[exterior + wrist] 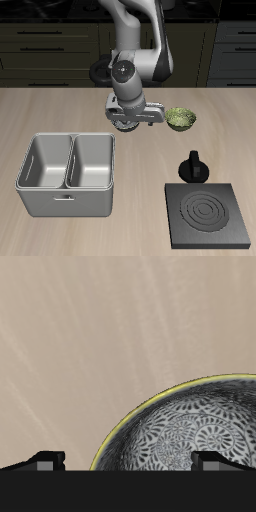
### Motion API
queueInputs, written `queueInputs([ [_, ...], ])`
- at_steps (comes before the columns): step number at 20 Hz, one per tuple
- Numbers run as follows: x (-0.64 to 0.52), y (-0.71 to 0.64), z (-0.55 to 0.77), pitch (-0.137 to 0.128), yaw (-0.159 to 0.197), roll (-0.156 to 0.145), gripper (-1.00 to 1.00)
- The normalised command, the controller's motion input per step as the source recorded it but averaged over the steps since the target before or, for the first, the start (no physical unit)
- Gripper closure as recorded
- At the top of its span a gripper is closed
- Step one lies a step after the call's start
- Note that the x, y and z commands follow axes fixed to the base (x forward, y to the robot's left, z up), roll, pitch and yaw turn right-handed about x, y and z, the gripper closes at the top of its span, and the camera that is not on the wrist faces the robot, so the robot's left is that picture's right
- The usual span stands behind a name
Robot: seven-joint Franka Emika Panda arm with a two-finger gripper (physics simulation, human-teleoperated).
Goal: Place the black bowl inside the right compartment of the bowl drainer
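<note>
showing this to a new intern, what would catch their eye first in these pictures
Most likely the robot arm, bent low over the middle of the table with its pincer right above the black bowl, whose silvery mottled inside fills much of the wrist view. Next, the big light-grey bowl drainer with two deep wells near the table's front edge. A green-yellow bowl sits just beside the arm, and a flat black stove plate lies at the front.

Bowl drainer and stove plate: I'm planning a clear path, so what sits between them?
Nothing: the exterior view shows only bare table between the bowl drainer and the stove plate.
</note>
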Motion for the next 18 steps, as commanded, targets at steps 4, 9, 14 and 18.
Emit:
queueInputs([
  [4, -0.08, 0.10, -0.10, 0.011, -0.038, 0.035, 1.00],
  [9, -0.07, -0.03, 0.04, -0.007, -0.009, 0.020, 1.00],
  [14, -0.06, 0.03, 0.10, -0.021, -0.003, 0.011, 1.00],
  [18, -0.03, -0.04, 0.17, -0.025, 0.020, 0.000, 1.00],
])
